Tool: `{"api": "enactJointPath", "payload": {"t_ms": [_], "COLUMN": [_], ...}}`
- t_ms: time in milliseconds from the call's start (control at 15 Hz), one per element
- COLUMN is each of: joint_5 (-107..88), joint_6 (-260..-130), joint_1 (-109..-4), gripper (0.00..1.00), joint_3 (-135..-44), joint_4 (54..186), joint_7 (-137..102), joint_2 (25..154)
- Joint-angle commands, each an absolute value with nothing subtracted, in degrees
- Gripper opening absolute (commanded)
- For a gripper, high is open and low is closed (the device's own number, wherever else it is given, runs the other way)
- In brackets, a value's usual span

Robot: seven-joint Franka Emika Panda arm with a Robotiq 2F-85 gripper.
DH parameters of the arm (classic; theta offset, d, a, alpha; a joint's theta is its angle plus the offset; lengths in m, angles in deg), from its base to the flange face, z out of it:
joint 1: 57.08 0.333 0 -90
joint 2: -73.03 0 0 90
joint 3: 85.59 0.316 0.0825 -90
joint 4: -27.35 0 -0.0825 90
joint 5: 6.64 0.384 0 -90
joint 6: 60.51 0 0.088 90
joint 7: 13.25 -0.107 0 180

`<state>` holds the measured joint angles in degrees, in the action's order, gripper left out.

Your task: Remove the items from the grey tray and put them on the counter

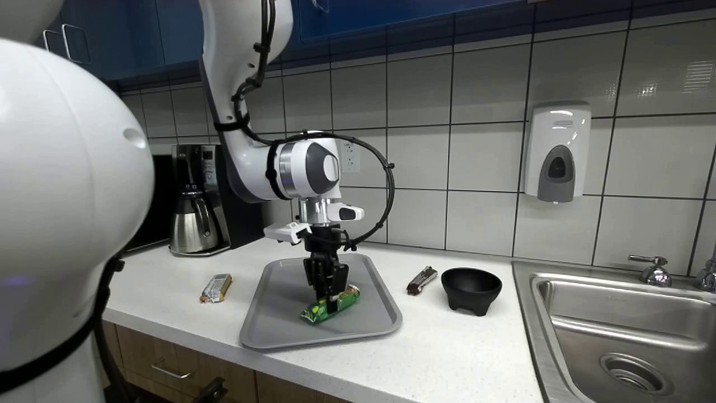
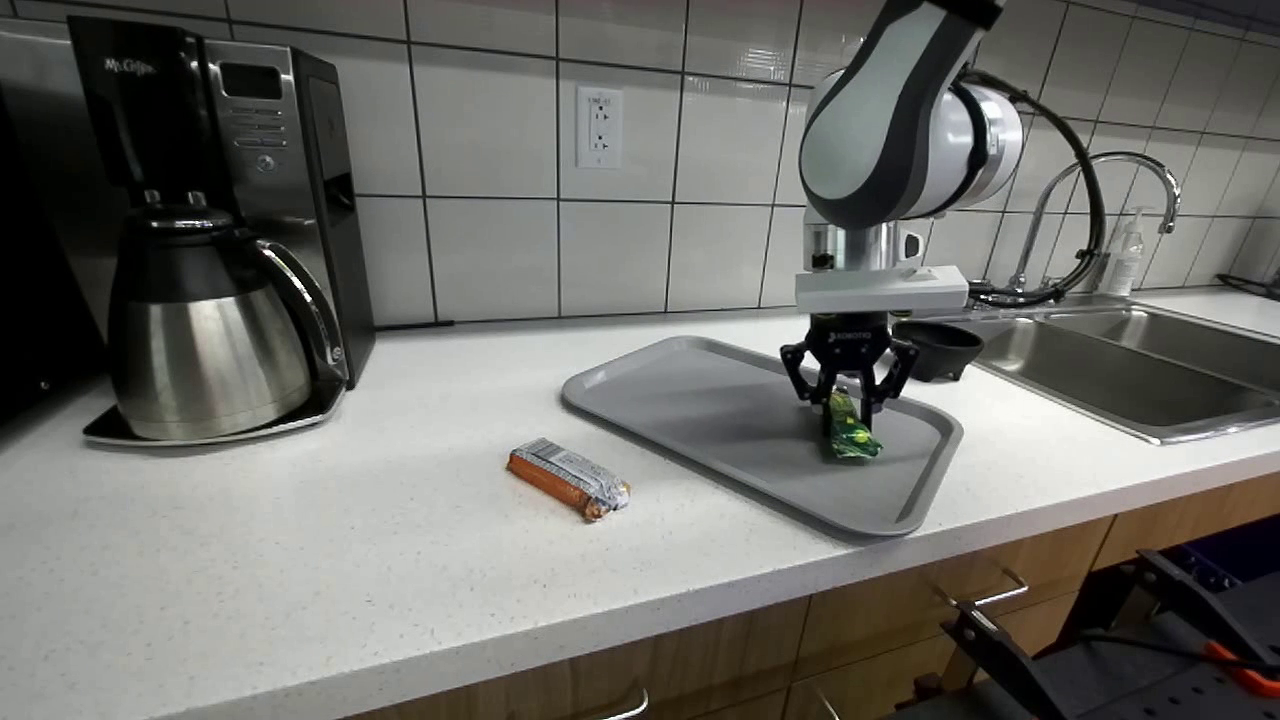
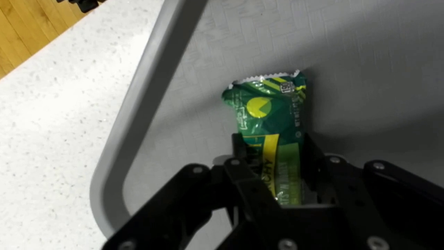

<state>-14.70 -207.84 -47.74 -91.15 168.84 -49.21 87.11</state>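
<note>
One green bar (image 3: 269,114) lies on the grey tray (image 1: 274,316), and my hand (image 2: 848,412) is grasping it near its middle, a finger (image 3: 239,147) against each long side. How hard I'm pressing I can't tell. If too lightly, the slick wrapper could slide through as I lift; too hard, and whatever is inside may crumble. One end is hidden beneath me in the wrist view, so if I'm off balance the bar could droop or twist. The raised rim (image 3: 133,100) worries me more: crossing it low would snag the bar, or drag the tray toward the front edge of the bench (image 1: 447,347). Setting down carelessly, I could land on the orange-wrapped bar (image 2: 567,480) or the dark-wrapped bar (image 1: 422,280), or knock the black bowl (image 1: 471,290) near the latter.
</note>
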Motion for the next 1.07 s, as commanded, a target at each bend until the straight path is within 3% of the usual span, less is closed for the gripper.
{"api": "enactJointPath", "payload": {"t_ms": [0, 1000], "joint_5": [-13.7, -14.7], "joint_6": [-207.1, -206.3], "joint_1": [-48.6, -55.5], "gripper": [0.15, 0.15], "joint_3": [-90.0, -91.8], "joint_4": [169.9, 173.9], "joint_7": [-48.2, -45.2], "joint_2": [82.8, 74.9]}}
